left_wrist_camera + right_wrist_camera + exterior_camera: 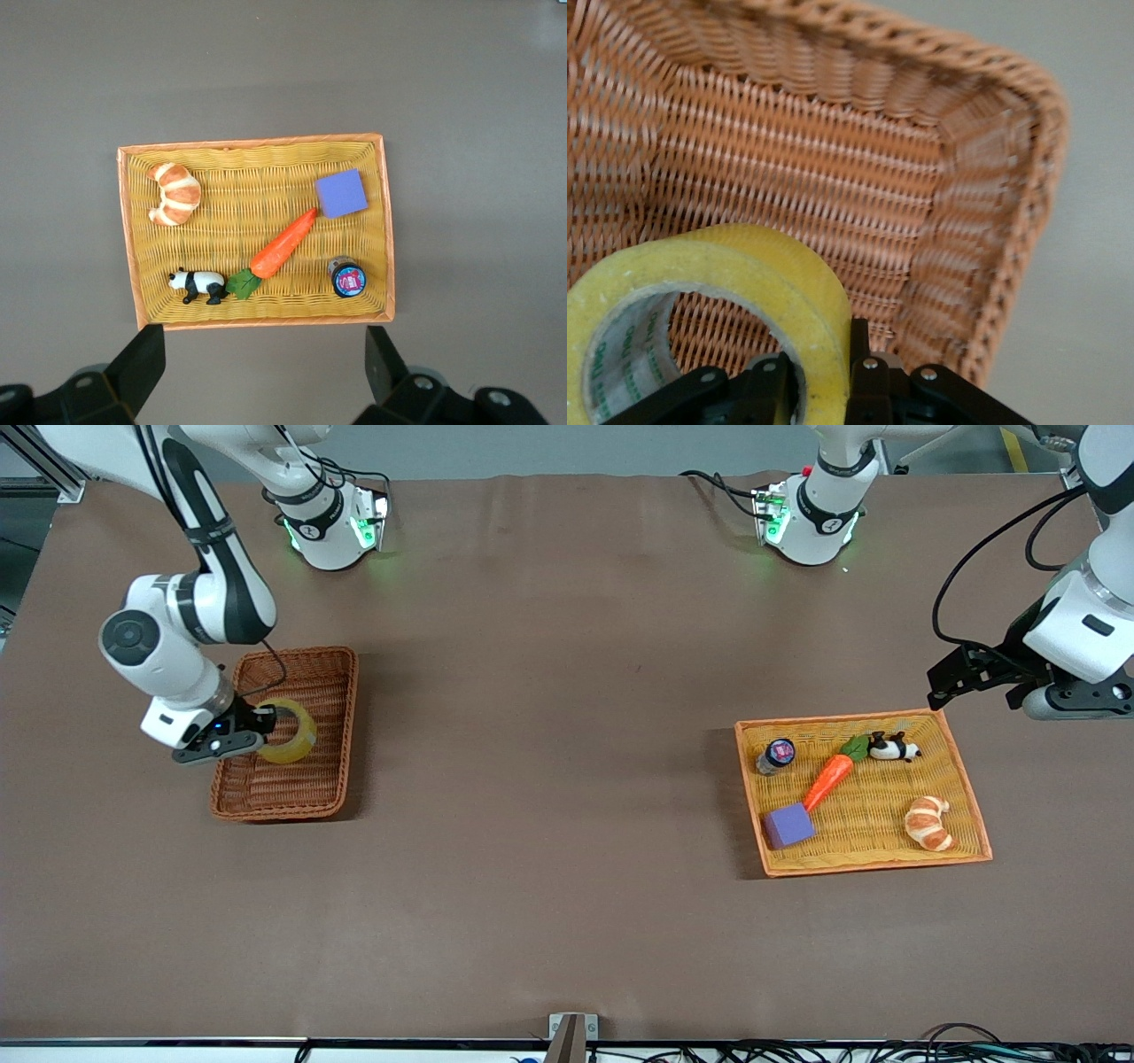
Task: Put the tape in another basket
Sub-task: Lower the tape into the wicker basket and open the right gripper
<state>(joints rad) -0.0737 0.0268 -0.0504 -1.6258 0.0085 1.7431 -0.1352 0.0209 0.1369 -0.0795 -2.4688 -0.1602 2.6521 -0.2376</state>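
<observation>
The tape [306,737], a yellowish roll with a grey core, is in the reddish-brown wicker basket [346,708] at the right arm's end of the table. My right gripper [262,732] is shut on the tape's wall, one finger inside the ring and one outside, and holds it tilted on edge over the basket's floor. In the right wrist view the tape [771,266] sits in the gripper [825,376] in front of the basket's woven wall [833,168]. My left gripper [937,688] is open and empty, up in the air beside the yellow tray; it shows open in the left wrist view [263,363].
A yellow tray with an orange rim [842,717] lies at the left arm's end and holds a croissant [928,822], a carrot [828,778], a purple block [788,825], a panda toy [893,747] and a small jar [776,755]. The left wrist view shows the tray's rim [257,142].
</observation>
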